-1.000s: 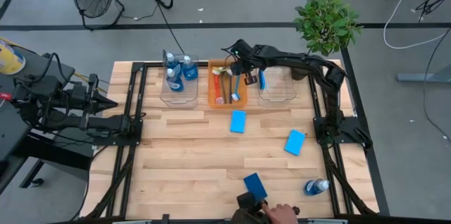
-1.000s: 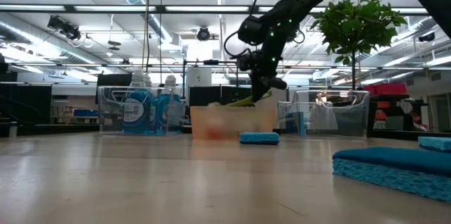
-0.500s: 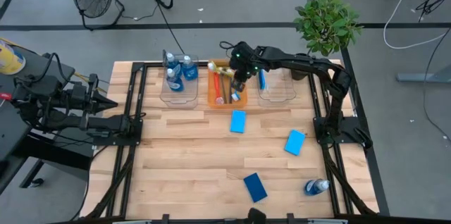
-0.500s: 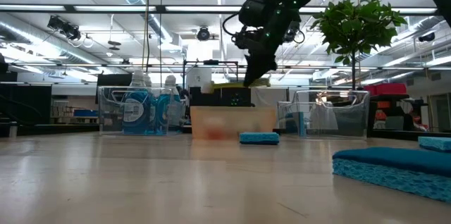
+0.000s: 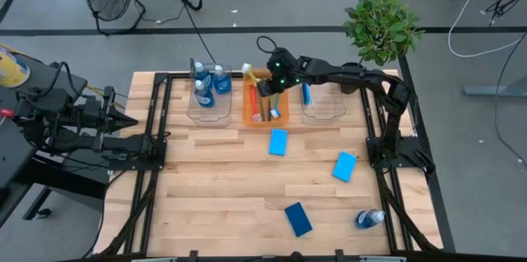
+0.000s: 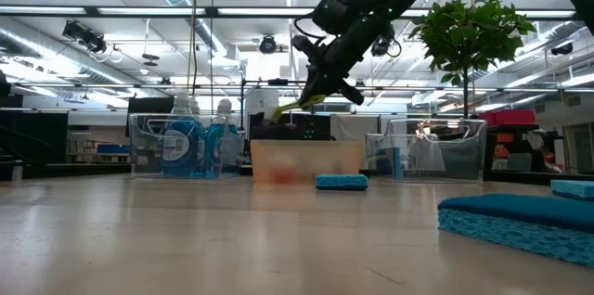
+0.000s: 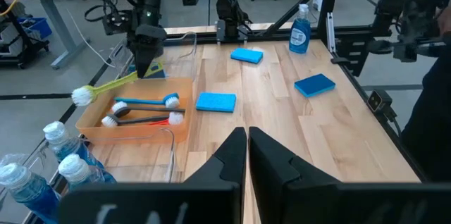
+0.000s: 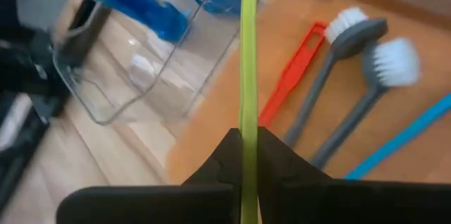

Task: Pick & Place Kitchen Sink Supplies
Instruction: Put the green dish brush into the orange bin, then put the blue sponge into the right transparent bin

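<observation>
One yellow-green brush [image 5: 257, 83] above orange bin [image 5: 265, 119]

R hand [image 8: 246, 155] grips yellow-green brush [image 8: 248, 55] (over orange bin [image 8: 338, 125]).

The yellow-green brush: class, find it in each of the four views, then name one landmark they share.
High view: yellow-green brush, above the orange bin.
Low view, under the right gripper.
Left wrist view.
Right wrist view, clamped between dark fingers.
Shared landmark: the orange bin.

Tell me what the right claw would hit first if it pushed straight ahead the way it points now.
Probably the orange bin: the right claw, shut on the yellow-green brush, points down at it, toward the brushes inside. Depth is uncertain.
</observation>
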Motion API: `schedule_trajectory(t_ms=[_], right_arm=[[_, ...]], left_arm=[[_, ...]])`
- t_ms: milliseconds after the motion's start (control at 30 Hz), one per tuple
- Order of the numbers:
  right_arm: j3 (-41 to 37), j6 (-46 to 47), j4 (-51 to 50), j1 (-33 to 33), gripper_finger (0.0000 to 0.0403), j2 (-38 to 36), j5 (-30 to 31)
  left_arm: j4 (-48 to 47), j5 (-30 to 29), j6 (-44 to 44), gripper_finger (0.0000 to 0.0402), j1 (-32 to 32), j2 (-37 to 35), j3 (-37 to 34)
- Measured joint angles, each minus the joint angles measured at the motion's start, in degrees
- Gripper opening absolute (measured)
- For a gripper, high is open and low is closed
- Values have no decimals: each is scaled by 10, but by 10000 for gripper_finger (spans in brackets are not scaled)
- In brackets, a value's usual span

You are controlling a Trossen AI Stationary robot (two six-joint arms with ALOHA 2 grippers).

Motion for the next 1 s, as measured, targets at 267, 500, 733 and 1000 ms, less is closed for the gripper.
schedule_trajectory(t_ms=[267, 500, 733, 1000], right_arm=[[-53, 90, 87, 4, 11, 0, -4], [-100, 115, 133, 4, 12, 1, -10], [-122, 142, 145, 4, 76, 1, -24], [-125, 127, 145, 4, 193, 1, -16]], left_arm=[[0, 0, 0, 23, 0, 0, 0], [0, 0, 0, 23, 0, 0, 0], [0, 0, 0, 23, 0, 0, 0], [0, 0, 0, 23, 0, 0, 0]])
